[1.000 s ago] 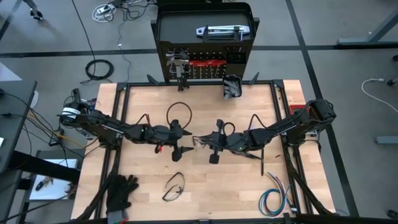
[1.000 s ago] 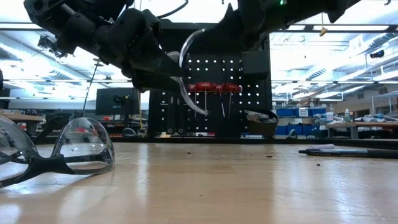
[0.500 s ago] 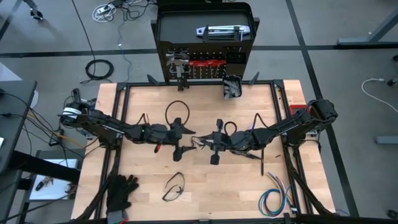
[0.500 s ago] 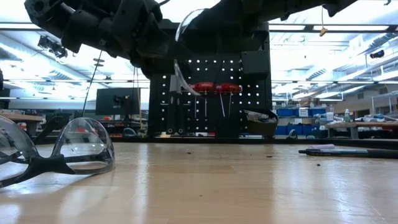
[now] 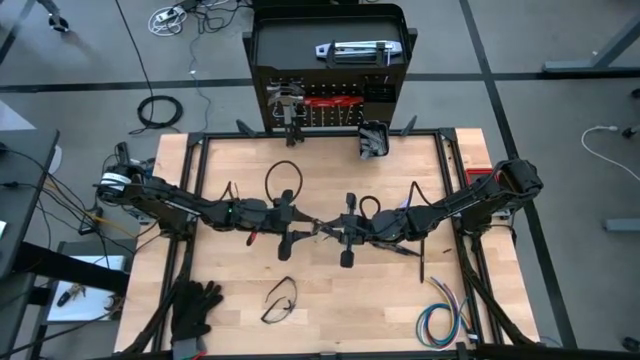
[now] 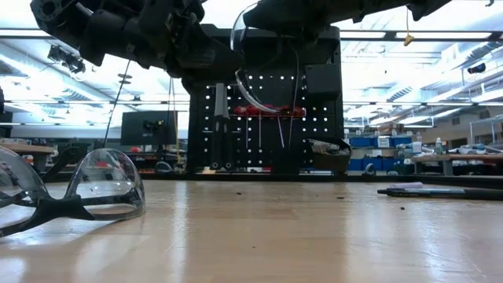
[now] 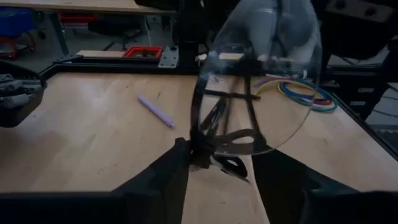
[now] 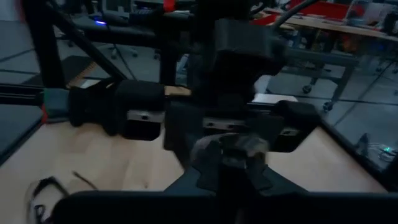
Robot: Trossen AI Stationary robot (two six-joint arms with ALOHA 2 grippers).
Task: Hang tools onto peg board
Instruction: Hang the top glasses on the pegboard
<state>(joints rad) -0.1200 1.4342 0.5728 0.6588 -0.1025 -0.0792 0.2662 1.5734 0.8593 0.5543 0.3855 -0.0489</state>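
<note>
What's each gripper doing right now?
Left gripper: part open around clear safety glasses, held above the table's middle.
Right gripper: at the same glasses; shut.

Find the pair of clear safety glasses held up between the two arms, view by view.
High: safety glasses, table middle, between both grippers.
Low: top centre, clear lens hanging before the peg board.
Left wrist: lens and dark frame just past the left gripper.
Right wrist: not discernible.
Shared landmark: coloured wire bundle, also in the left wrist view.
</note>
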